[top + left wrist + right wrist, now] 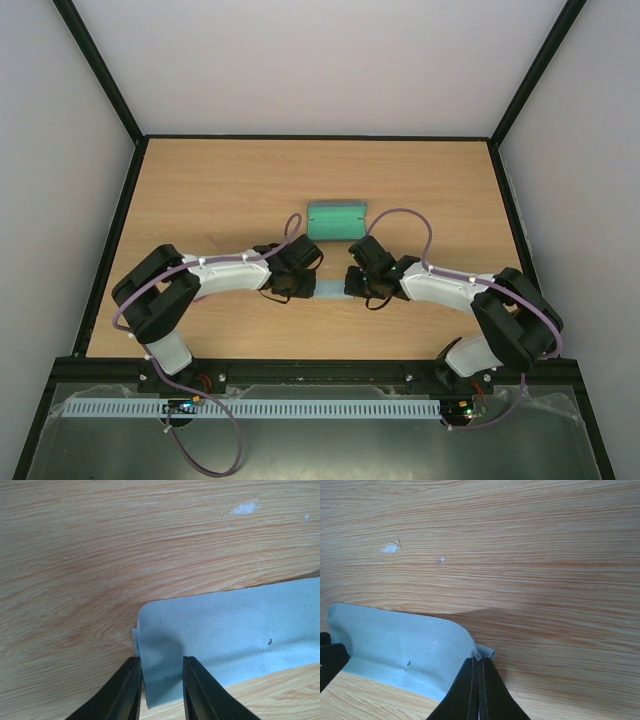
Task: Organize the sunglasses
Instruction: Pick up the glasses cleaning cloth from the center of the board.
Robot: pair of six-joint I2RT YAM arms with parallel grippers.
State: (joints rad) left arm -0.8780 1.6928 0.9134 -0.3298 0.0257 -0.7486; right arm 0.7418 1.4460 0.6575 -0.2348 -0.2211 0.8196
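Note:
The sunglasses show in no view. A light blue cloth (pixel 333 291) lies folded on the wooden table between my two grippers. My left gripper (pixel 300 270) is open, and its fingertips (pixel 131 672) straddle the cloth's left end (pixel 225 635) low over the table, the left finger against the cloth's edge. My right gripper (pixel 358 280) is shut on the cloth's right corner (pixel 485 652), which bunches up at the fingertips (pixel 470 672). The rest of the cloth (pixel 395 640) lies flat.
A teal oblong hard case (pixel 337 218) sits just behind the grippers, mid-table. The left gripper's black finger (pixel 330 662) shows at the left edge of the right wrist view. Black frame rails (pixel 320 138) border the table.

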